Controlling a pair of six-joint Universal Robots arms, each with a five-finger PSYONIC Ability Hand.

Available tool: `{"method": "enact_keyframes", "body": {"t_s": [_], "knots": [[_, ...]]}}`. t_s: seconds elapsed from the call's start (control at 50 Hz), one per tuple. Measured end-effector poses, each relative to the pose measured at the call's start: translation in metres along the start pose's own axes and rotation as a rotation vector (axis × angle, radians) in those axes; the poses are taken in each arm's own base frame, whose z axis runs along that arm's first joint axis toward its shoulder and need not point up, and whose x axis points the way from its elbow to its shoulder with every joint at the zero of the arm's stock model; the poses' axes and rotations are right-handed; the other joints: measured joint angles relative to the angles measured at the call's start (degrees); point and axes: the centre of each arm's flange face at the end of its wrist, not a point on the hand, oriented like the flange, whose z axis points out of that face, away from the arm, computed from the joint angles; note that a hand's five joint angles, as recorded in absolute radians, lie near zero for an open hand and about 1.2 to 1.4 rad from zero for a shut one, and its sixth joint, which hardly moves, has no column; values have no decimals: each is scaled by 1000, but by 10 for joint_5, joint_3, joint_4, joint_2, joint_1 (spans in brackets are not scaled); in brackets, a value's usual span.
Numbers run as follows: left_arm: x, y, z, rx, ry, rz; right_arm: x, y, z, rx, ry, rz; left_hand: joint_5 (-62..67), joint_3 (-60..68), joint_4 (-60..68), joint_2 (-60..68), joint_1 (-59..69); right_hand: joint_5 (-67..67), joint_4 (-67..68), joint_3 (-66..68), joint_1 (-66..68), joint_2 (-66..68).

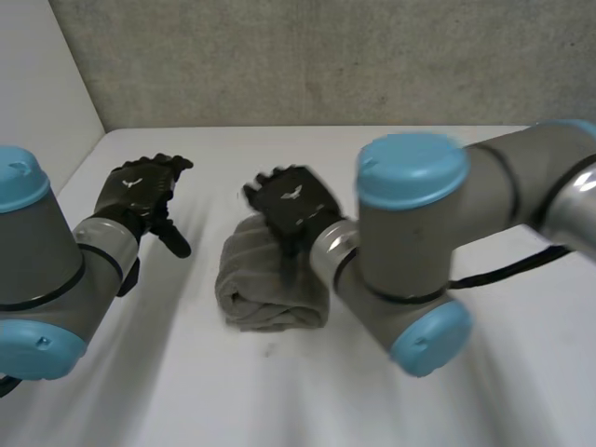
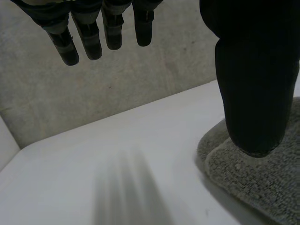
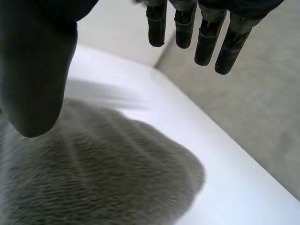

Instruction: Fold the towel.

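A grey towel (image 1: 270, 279) lies folded into a thick bundle in the middle of the white table (image 1: 186, 391). My right hand (image 1: 291, 203) hovers over the towel's far end, fingers (image 3: 206, 35) straight and apart from the thumb, holding nothing; under its palm the towel (image 3: 103, 178) lies thick and ridged. To the towel's left my left hand (image 1: 142, 191) hangs above the bare table, fingers (image 2: 89, 37) straight and empty. Beside its thumb (image 2: 255, 79) shows the towel's layered edge (image 2: 253, 183).
A grey wall (image 1: 317, 60) runs along the table's far edge, and a white side panel (image 1: 42, 79) stands at the far left. Bare tabletop lies in front of the towel and to both sides.
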Motion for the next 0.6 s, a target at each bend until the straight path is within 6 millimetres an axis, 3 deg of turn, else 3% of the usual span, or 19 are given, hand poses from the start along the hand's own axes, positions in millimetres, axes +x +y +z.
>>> {"method": "enact_keyframes", "body": {"t_s": [0.1, 0.22, 0.36, 0.5, 0.6], "knots": [[19, 6, -1, -13, 52, 12, 33, 0, -8, -13, 79, 175, 0, 0, -2, -2, -2, 0, 0, 0, -1, 0], [43, 26, 1, -64, 119, 32, 45, 18, -2, -68, 105, 263, -1, 0, -2, -2, -2, 0, 0, 0, -1, 0], [59, 56, 11, -137, 173, 53, 41, 48, 14, -167, 88, 283, -1, 0, -2, -2, -2, 0, 0, 0, -1, 0], [60, 75, 17, -197, 184, 59, 31, 78, 26, -280, 58, 284, -1, 0, -2, -2, -2, 0, 0, 0, -1, 0], [58, 75, 15, -218, 183, 60, 29, 80, 26, -309, 48, 279, -1, 0, -2, -2, -2, 0, 0, -1, -1, 0]]}}
